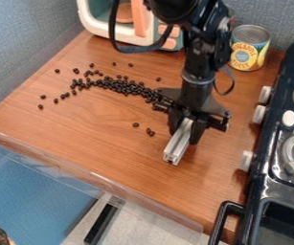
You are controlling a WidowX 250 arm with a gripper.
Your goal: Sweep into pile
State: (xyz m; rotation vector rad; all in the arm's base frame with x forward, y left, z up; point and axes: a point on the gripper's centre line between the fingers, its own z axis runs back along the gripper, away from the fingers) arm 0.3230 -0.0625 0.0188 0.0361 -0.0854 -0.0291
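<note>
The gripper (187, 130) hangs over the right middle of the wooden counter, shut on a silver metal bar (178, 143) that slants down toward the front edge. Dark beans (120, 85) lie in an uneven band from the left middle of the counter to the gripper's left side, densest near the band's middle. Several loose beans are scattered around the band, and a few lie apart in front of it, left of the bar. The arm hides whatever lies directly behind the gripper.
A toy stove (277, 158) with knobs and a black handle borders the counter (104, 143) on the right. At the back stand a yellow-labelled can (248, 51) and a toy microwave (99, 19). A clear raised strip (91, 178) runs along the front edge.
</note>
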